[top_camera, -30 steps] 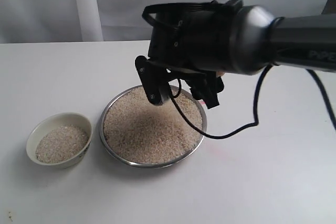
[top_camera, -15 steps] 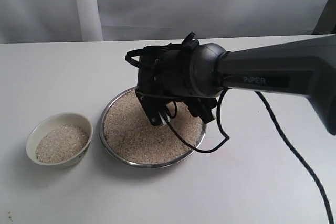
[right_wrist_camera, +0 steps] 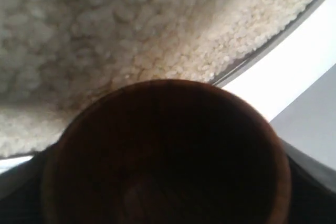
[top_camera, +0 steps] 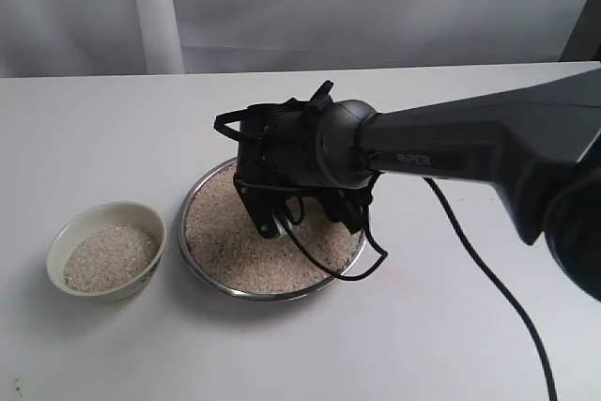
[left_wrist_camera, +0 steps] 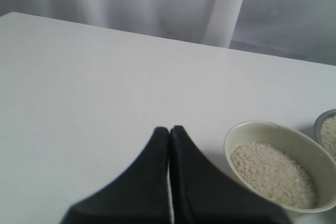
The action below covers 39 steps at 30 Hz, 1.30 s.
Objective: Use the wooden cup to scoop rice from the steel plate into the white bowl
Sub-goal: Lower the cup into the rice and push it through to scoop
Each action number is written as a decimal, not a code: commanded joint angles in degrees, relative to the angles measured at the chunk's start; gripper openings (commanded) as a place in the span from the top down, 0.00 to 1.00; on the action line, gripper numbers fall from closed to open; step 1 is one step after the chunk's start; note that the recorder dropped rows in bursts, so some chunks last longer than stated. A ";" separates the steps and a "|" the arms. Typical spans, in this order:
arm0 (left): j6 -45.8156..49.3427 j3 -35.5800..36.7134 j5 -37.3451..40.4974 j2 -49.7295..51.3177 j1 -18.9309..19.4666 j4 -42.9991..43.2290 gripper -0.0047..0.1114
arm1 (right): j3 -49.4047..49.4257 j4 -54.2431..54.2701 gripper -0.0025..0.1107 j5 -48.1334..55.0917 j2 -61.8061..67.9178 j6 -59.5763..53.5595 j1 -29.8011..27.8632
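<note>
The wooden cup (right_wrist_camera: 168,156) is held by the right gripper (top_camera: 308,221), jaws wide; it should be pushed deep into the rice (right_wrist_camera: 105,35).

From three o'clock the arm (top_camera: 451,143) and its cable (top_camera: 488,279) block the steel plate (top_camera: 272,295). The white bowl (top_camera: 103,216) crowds nine o'clock; table (top_camera: 113,129) towards twelve lies open.

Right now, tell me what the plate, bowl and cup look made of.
The plate: likely steel, polished; its thin rim gleams silver. The bowl: probably glazed ceramic, smooth cream surface. The cup: seemingly wood, reddish-brown rim, dark inside; grain too blurred to confirm.
</note>
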 commanded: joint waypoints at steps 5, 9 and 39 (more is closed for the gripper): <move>-0.08 -0.20 -0.36 -0.13 -0.27 -0.33 0.96 | -4.48 0.81 0.98 1.47 4.30 -2.55 0.30; -0.08 -0.20 -0.36 -0.13 -0.27 -0.33 0.96 | -4.48 2.13 0.98 1.68 4.30 -5.09 0.73; -0.08 -0.20 -0.36 -0.13 -0.27 -0.33 0.96 | -7.47 14.09 0.98 1.08 4.30 -11.73 2.99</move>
